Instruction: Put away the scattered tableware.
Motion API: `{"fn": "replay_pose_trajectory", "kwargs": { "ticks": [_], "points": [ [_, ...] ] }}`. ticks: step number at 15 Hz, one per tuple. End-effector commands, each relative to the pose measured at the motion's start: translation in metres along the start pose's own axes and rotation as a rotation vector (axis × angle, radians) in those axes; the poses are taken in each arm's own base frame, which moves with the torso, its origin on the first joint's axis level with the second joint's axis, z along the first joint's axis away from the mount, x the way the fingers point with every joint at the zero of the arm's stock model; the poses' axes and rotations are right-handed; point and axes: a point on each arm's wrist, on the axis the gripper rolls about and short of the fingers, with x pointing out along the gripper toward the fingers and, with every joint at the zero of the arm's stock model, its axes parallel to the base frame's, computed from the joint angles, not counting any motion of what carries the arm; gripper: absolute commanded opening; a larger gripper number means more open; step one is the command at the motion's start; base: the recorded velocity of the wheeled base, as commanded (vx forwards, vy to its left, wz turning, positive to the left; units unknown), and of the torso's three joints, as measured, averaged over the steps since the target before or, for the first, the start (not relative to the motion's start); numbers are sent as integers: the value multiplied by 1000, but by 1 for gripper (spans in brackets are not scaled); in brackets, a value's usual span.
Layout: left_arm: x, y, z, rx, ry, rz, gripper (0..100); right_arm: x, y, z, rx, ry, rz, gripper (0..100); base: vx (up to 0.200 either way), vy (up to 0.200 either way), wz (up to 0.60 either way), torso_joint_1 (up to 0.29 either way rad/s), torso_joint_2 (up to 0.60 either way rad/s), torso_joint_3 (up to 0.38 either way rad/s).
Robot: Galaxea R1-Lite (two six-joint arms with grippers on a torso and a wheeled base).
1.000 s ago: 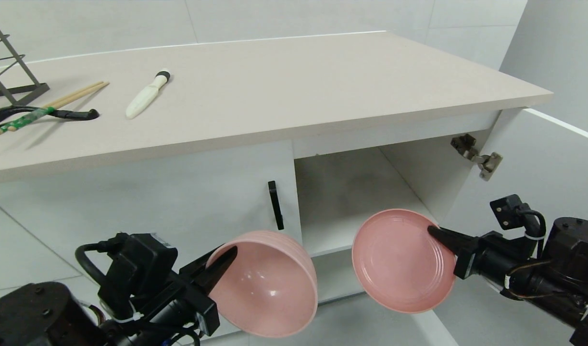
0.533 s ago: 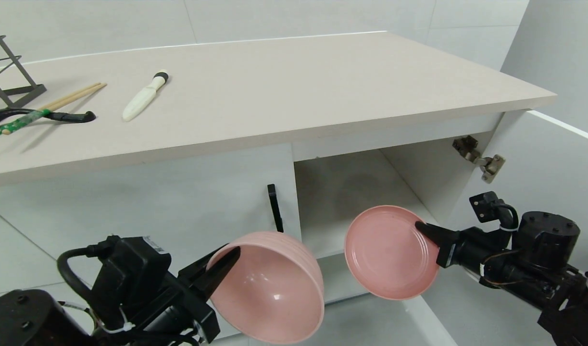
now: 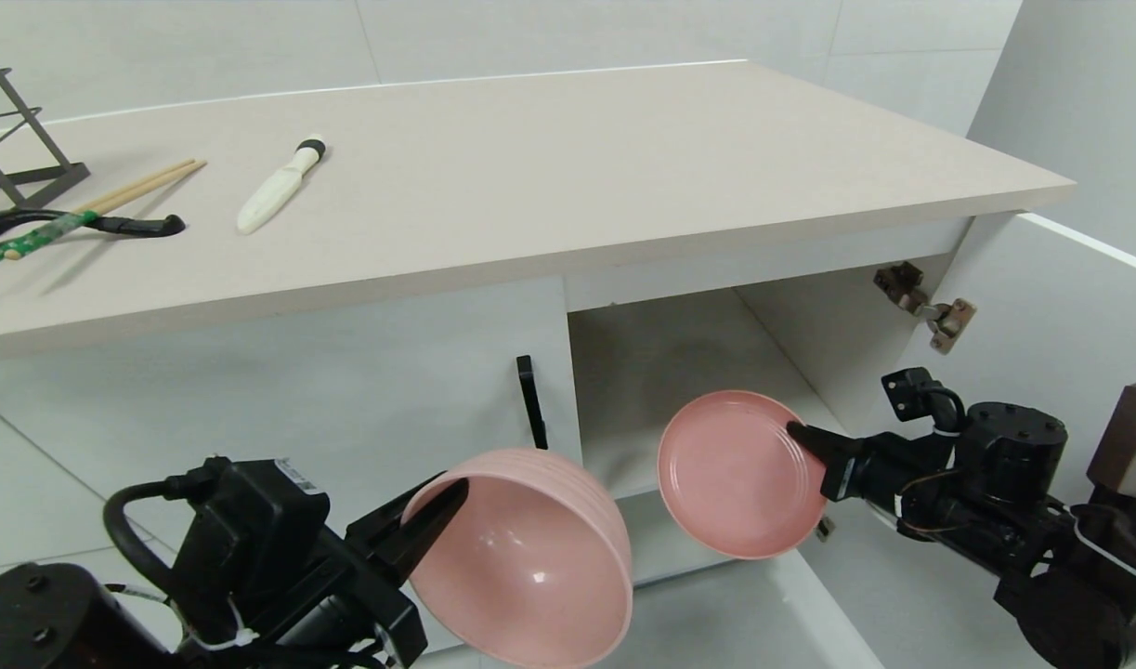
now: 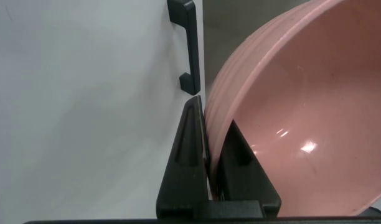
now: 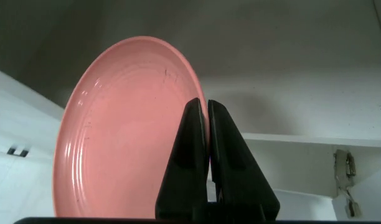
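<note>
Two pink dishes were held off the floor in front of the white cabinet, one per arm. A round pink plastic plate [image 3: 739, 474] was clamped by its rim between the squeezed-together jaws of the right gripper [image 3: 798, 432]. It was carried nearly on edge, face turned toward the robot's left, with the pinched bit of rim on the side away from the other arm. Directly beyond it sat the open cabinet compartment [image 3: 679, 372], so the plate was reckoned the piece closest to going in. The shelf floor lay past the plate's lower edge, and a push forward plus a roll toward flat was probably all that was called for. A deep pink ribbed plastic bowl [image 3: 530, 567] was pinched through its wall by the left gripper [image 3: 451, 497], one finger inside and one outside, mouth tipped back toward the robot. It was held in front of the closed left door [image 3: 345, 400], just beside the black door handle [image 3: 528, 400], so that arm was judged worse placed for the opening. Room looked decent, since the right-hand door [image 3: 1060, 307] was swung wide on its metal hinge [image 3: 930, 311]. Plate and bowl were near each other though, so a bump was considered the main risk. Up on the beige countertop [image 3: 623, 158], a pair of wooden chopsticks [image 3: 145, 181], a cream-handled utensil [image 3: 275, 190] and a black-handled tool [image 3: 131, 223] could be seen beside a dark wire rack [image 3: 57, 173].
</note>
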Motion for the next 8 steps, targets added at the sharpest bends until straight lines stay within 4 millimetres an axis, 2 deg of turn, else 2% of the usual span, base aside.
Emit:
{"fn": "replay_pose_trajectory", "kwargs": {
  "ticks": [1, 8],
  "points": [
    [0, 0, 0, 0, -1, 2, 0, 6, -4, -3, 4, 1, -4, 0, 0, 0, 0, 0, 0, 0],
    [0, 1, -1, 0, 4, 6, 0, 34, -38, -15, 12, -19, -69, 0, 0, 0, 0, 0, 0, 0]
  ]
}}
